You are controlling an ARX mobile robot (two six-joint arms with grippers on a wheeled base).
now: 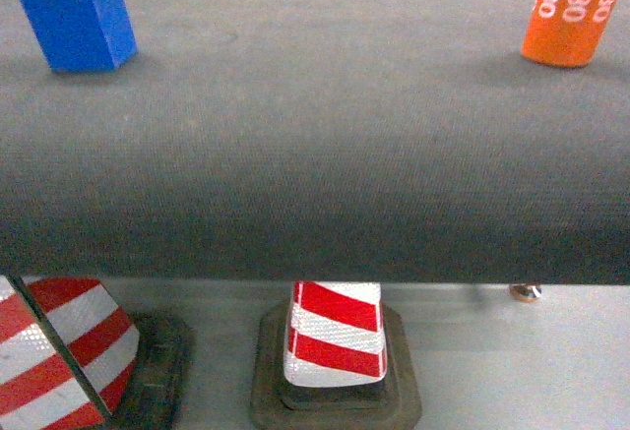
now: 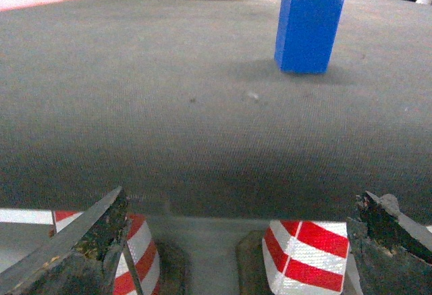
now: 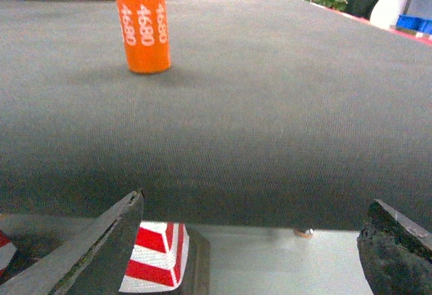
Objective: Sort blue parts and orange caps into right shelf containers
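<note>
Head view, left to right: blue part [image 1: 74, 9] standing upright on the dark grey felt-covered table [image 1: 315, 154] at far left, orange cap [image 1: 576, 9] upright at far right, well apart from each other with bare felt between. Below the table edge, two red-white striped traffic cones [image 1: 335, 337] on the floor.

Left wrist view: left gripper [image 2: 236, 248] has jaws spread wide, nothing between them, sitting low at the near table edge. Blue part [image 2: 308, 26] is ahead and off to the right of the jaw line, not centred.

Right wrist view: right gripper [image 3: 250, 248] also spread wide and empty, at the near edge. Orange cap [image 3: 142, 27], printed 4680, is ahead and to the left of centre.

Right shelf containers only partly in view, at the top right of the right wrist view, so the drop spot can't be checked from here.

Risks, as judgement: both pieces are tall and narrow, so a finger clipping the side on an off-centre approach would likely tip or roll them. Grippers sit about level with the table edge, so driving straight forward could hit the felt rim. With the shelf only partly seen, wrong-bin sorting is possible.
</note>
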